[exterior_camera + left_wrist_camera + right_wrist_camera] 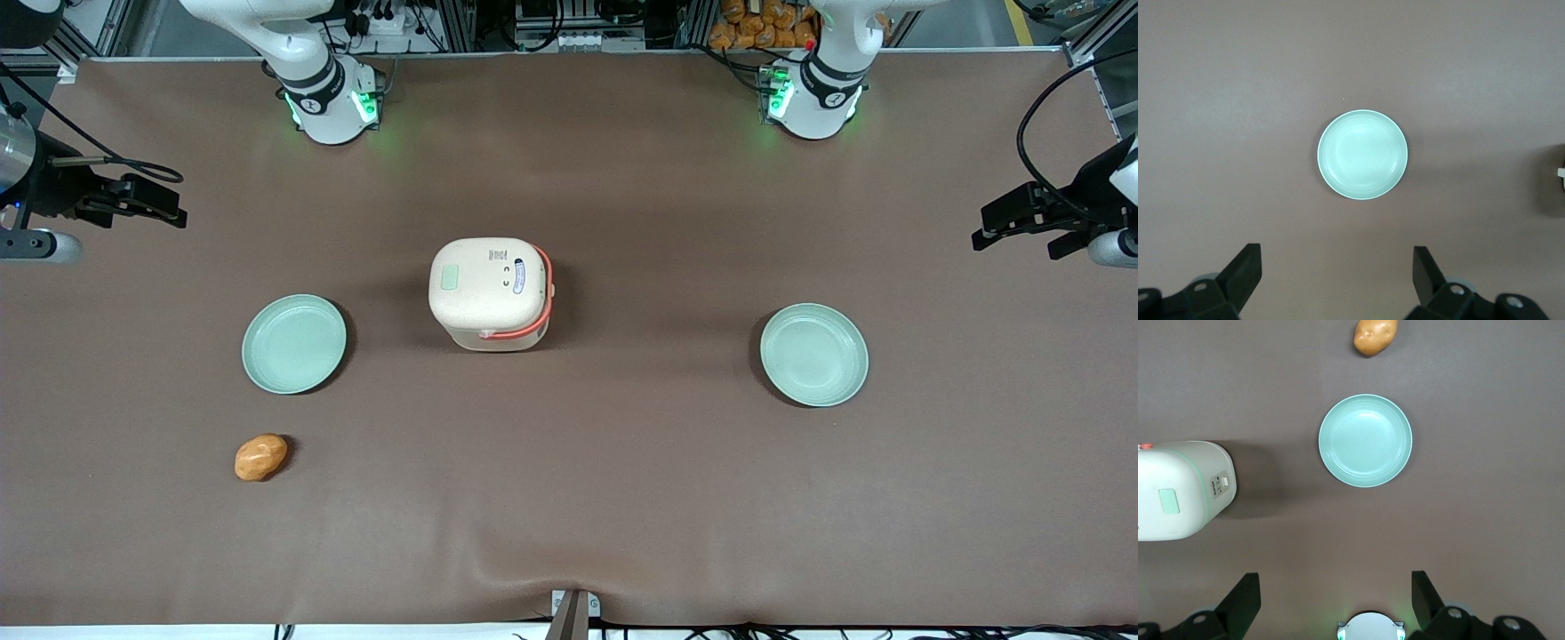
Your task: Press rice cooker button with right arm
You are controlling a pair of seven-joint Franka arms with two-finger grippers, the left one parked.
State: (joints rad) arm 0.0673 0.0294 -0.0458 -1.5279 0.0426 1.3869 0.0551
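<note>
The rice cooker [491, 292] is cream with an orange-red hoop handle. It stands with its lid shut at the middle of the table. In the right wrist view the rice cooker [1178, 490] shows a small button panel [1219, 484] on its side wall. My right arm's gripper [173, 206] hangs high over the working arm's end of the table, far from the cooker. In the right wrist view the gripper [1335, 593] is open and empty, with a white robot base between its black fingers [1245, 597].
A mint-green plate [294, 344] lies between gripper and cooker and also shows in the right wrist view [1365, 440]. A potato [260, 457] lies nearer the front camera than that plate. A second plate [813, 354] lies toward the parked arm's end.
</note>
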